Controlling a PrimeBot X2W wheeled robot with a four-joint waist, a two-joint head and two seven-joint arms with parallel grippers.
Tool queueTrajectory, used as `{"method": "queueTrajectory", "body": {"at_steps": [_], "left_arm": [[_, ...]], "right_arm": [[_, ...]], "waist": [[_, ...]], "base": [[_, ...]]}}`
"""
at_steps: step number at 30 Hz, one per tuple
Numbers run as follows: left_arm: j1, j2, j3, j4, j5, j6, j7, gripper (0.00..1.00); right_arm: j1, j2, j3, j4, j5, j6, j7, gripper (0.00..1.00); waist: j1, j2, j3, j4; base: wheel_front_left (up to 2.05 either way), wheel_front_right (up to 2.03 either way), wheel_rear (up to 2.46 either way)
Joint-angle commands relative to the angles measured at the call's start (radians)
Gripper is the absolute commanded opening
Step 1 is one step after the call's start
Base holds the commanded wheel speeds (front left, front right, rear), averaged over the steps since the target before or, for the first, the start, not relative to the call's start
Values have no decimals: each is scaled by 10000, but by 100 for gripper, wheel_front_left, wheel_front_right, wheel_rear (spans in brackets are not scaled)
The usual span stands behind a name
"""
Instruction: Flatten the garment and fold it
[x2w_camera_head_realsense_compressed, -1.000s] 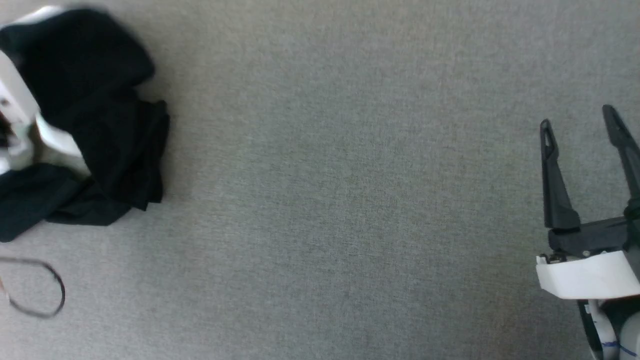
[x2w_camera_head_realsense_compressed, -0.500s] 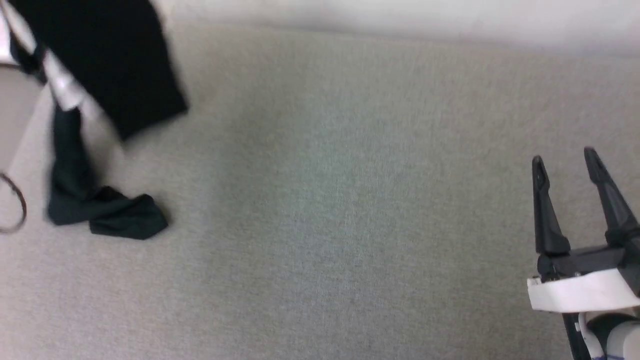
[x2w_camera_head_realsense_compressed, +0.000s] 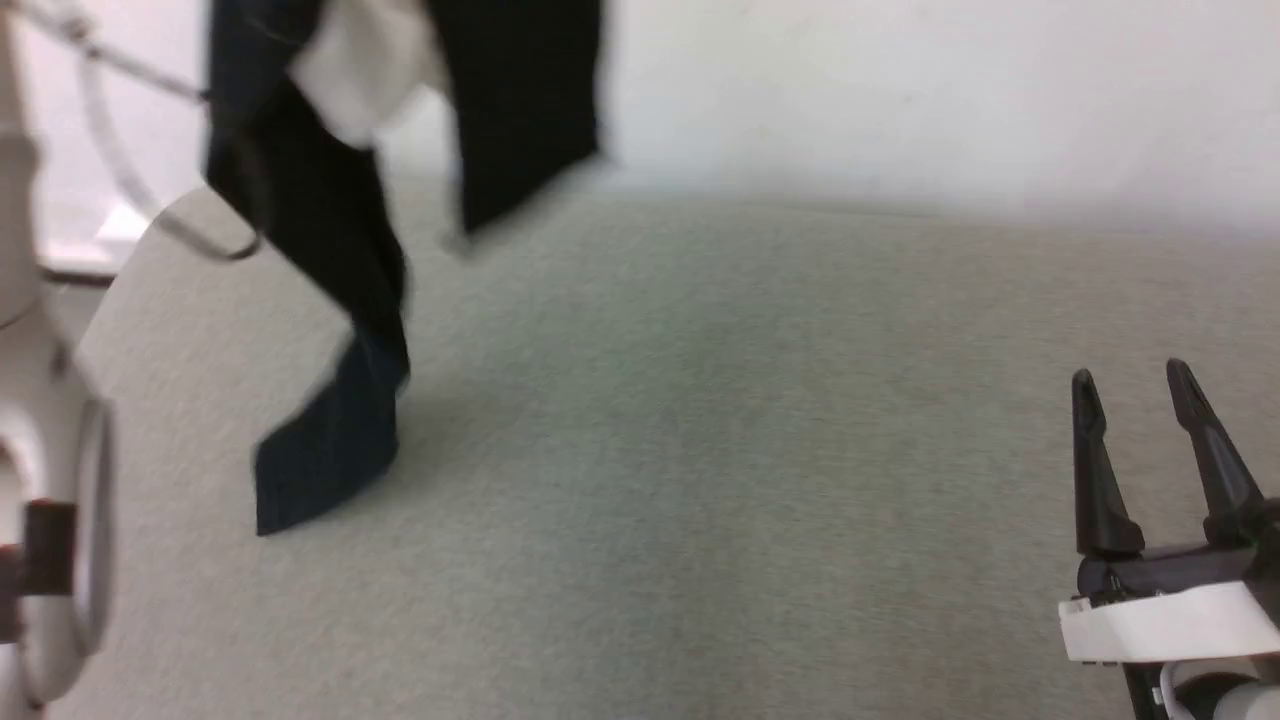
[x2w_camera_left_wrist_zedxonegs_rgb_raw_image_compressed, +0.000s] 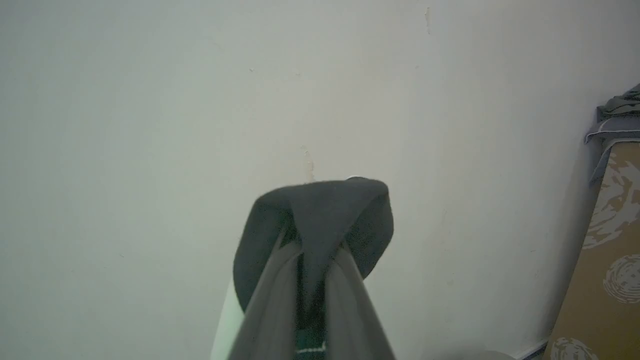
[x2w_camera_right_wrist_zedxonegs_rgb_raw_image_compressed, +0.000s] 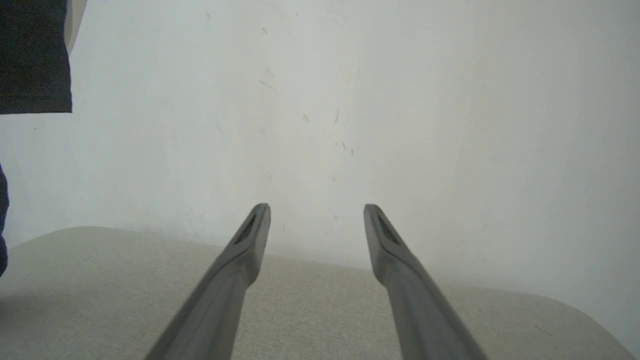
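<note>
The garment (x2w_camera_head_realsense_compressed: 330, 250) hangs in the air at the upper left of the head view, black sleeves down with a patch of white body (x2w_camera_head_realsense_compressed: 365, 60) near the top. Its lowest black end (x2w_camera_head_realsense_compressed: 320, 480) reaches down to the grey table (x2w_camera_head_realsense_compressed: 750, 450); contact is unclear. In the left wrist view my left gripper (x2w_camera_left_wrist_zedxonegs_rgb_raw_image_compressed: 312, 245) is shut on a fold of the garment's dark fabric (x2w_camera_left_wrist_zedxonegs_rgb_raw_image_compressed: 320, 210), which drapes over the fingertips. My right gripper (x2w_camera_head_realsense_compressed: 1130, 385) stands open over the table at the lower right, well clear of the garment; its fingers (x2w_camera_right_wrist_zedxonegs_rgb_raw_image_compressed: 245, 250) hold nothing. The garment's edge (x2w_camera_right_wrist_zedxonegs_rgb_raw_image_compressed: 35, 55) shows at the right wrist view's upper left.
A white wall (x2w_camera_head_realsense_compressed: 900, 100) rises behind the table's far edge. My left arm's pale forearm (x2w_camera_head_realsense_compressed: 50, 500) and a thin cable (x2w_camera_head_realsense_compressed: 150, 200) are at the far left. A printed cardboard box (x2w_camera_left_wrist_zedxonegs_rgb_raw_image_compressed: 600, 270) with grey cloth (x2w_camera_left_wrist_zedxonegs_rgb_raw_image_compressed: 617, 115) on top stands by the wall.
The garment lay crumpled on the table; my left gripper has lifted it and it now hangs. The head camera has tilted up, bringing the wall into view. The right gripper stays open.
</note>
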Motion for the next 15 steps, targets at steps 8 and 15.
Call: {"method": "queueTrajectory", "body": {"at_steps": [8,15], "left_arm": [[-852,-1701,-164,410,-614,282,-486,0],[-213,-2520,-428,46,-1265,501,-780,0]], "right_arm": [[275,23,-218,82,126,-9,-142,100],[223,24,-493,48,109,-9,-144,100]], "waist": [[2,0,-514,-1719],[2,0,-261,-2460]], "base": [[0,0,0],[0,0,0]]}}
